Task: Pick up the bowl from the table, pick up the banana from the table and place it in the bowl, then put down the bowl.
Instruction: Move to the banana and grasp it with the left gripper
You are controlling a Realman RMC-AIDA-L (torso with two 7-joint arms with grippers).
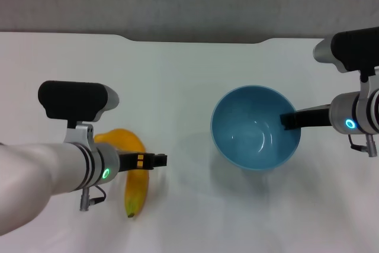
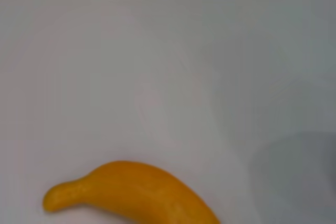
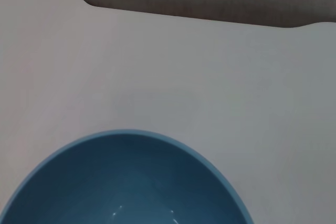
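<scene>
Lower left: left pincer (image 1: 159, 160), grip state unclear, crosses the banana (image 1: 135, 173) lying near-to-far; right pincer (image 1: 285, 121), closed, meets the bowl (image 1: 254, 128) rim.

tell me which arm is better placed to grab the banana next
Left. The left gripper hangs over the banana, while the right gripper is at the bowl's rim.

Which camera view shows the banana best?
The head view: the banana lies on the table, nearly whole, though the left gripper crosses it. The left wrist view shows only its stem end. The right wrist view shows none of it.
</scene>
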